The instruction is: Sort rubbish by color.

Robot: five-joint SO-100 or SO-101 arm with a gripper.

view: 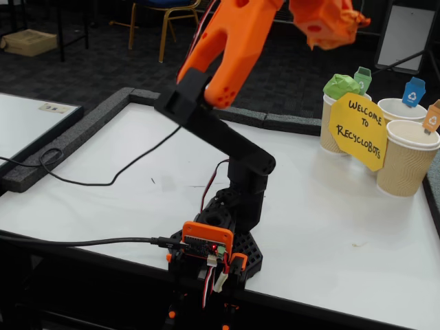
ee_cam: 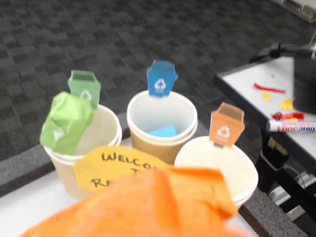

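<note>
Orange wad [ee_cam: 148, 207] nearest wrist camera, apparently pinched in gripper [view: 344, 24], held high above worktop [view: 137, 179] toward far right corner, presumably bound for orange-tagged cup [ee_cam: 217, 168]. Green wad [ee_cam: 66, 121] perched on green-tagged cup's rim; blue wad [ee_cam: 163, 131] inside blue-tagged cup.

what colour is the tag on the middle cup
Blue, with a white recycling symbol; the tag shows best in the wrist view.

white table [view: 323, 227], 3 paper cups [view: 407, 159], arm base [view: 220, 251], black cable [view: 103, 182]
</note>
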